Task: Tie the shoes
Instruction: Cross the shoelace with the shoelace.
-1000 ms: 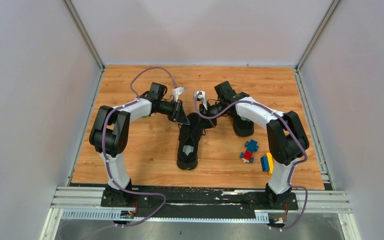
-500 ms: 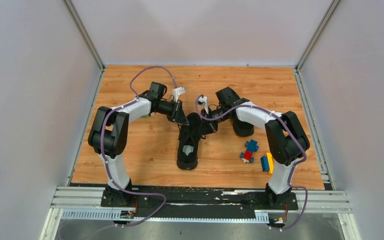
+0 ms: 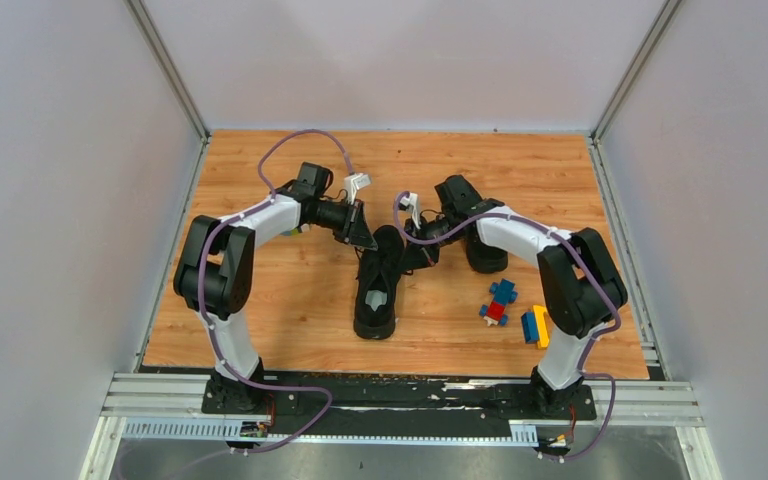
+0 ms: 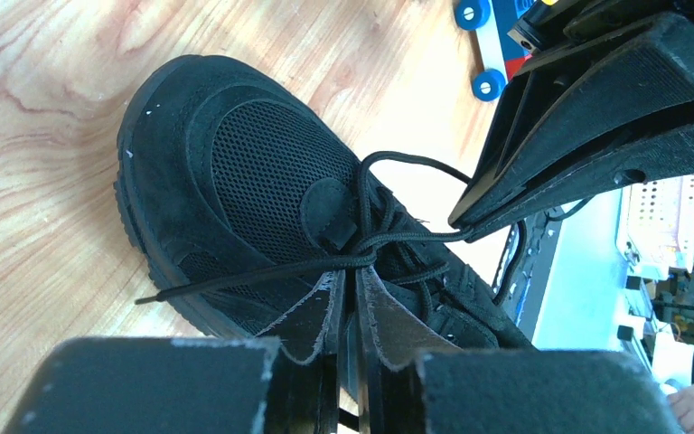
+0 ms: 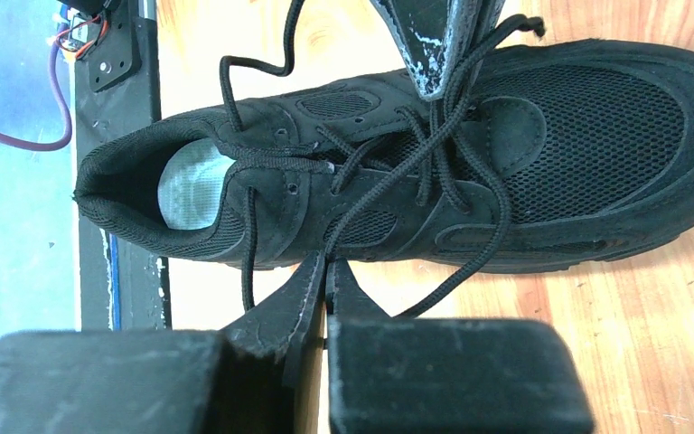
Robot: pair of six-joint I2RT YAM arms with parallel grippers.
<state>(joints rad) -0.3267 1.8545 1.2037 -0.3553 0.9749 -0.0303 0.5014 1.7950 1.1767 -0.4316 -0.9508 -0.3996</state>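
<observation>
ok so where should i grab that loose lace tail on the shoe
Pinch the lace tail mid-span, where it crosses the sidewall of the shoe, coming from above with jaws across it. It runs straight there; its tip sticks out in the air past the left hand's fingers.

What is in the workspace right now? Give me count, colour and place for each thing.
near sneaker: one, black, mid-table, grey insole showing.
far sneaker: one, black, further back on the right, partly hidden.
laces: black, thin, on the near sneaker, crossed over its tongue, drawn out to both sides.
toy blocks: two small clusters, one blue-red, one blue-yellow, near right of the table.
table: one, light wood.
walls: pale grey, on three sides.
cables: two, purple, one along each arm.
arms: two, white and black, bases at the near edge.
left hand: black, shut on the laces, left of the near sneaker.
right hand: black, shut on the laces, right of it.
</observation>
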